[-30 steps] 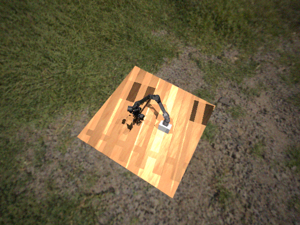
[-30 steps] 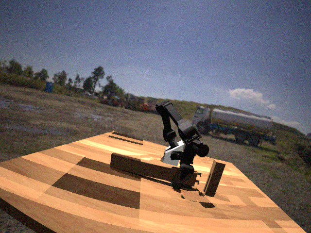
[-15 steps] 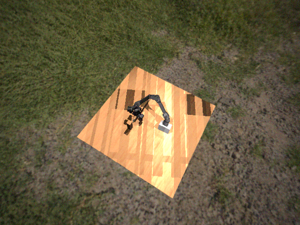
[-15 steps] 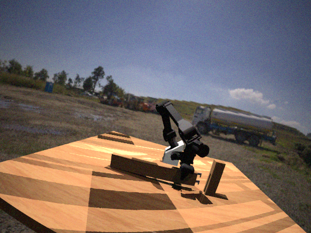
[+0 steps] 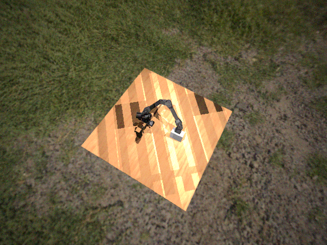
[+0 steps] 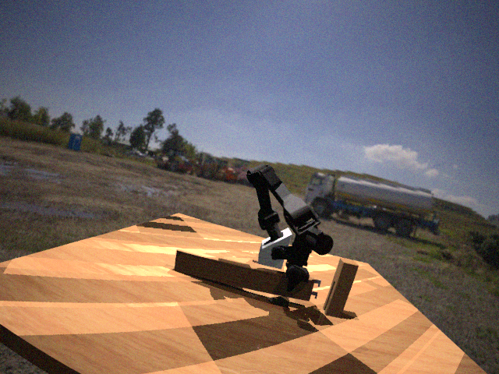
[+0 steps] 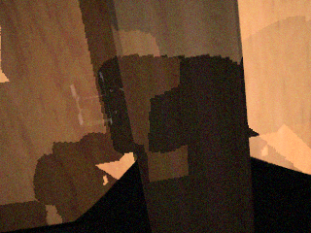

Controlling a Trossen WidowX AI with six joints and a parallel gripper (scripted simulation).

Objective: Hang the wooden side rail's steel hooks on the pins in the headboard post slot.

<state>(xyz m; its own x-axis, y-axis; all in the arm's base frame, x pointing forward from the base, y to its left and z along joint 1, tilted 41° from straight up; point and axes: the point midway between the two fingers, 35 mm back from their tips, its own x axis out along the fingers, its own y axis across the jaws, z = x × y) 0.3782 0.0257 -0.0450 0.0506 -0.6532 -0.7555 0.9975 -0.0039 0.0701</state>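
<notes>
The wooden side rail stands on edge in the exterior view. Its far end is down on the table; its hook end looks slightly raised over its shadow. My gripper is shut on the rail close to the hook end; in the wrist view the rail runs between the dark fingers. The upper steel hook and lower steel hook stick out toward the headboard post, with a gap between hooks and post. The pins cannot be made out. The top view does not show rail or post clearly.
The arm's grey base block stands behind the rail in the exterior view. The forearm hangs above the rail near its hook end. Dark shadow patches cross the table and the wrist view, blurring outlines there.
</notes>
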